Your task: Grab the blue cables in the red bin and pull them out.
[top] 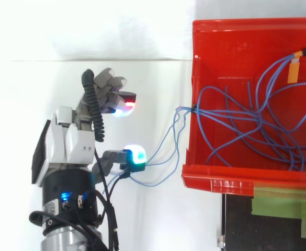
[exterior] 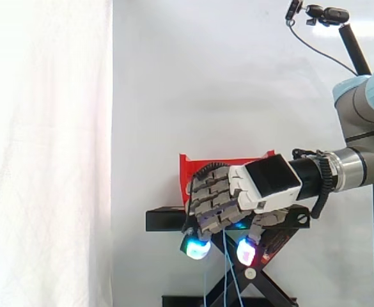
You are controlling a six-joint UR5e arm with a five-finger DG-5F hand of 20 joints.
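White curtain (exterior: 46, 153) bkgd; hand (top: 69, 144) open by blue cables (top: 181, 110), just outside red bin (top: 194, 68). Risk: snag at bin wall, bin dragged off stand (exterior: 164, 220); or slip from pads (top: 134, 156).

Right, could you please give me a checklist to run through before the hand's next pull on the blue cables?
1. Grip: the hand has its fingers open by the blue cables, and strands hang below it in the side view: not ok.
2. Cables out of the red bin: most of the tangle lies inside: not ok.
3. Free run over the bin's wall: strands bunch at one spot on it; snagged or not: cannot tell.
4. Far ends by the orange tape, loose or fastened: cannot tell.
5. Bin fixed to the black stand: cannot tell.
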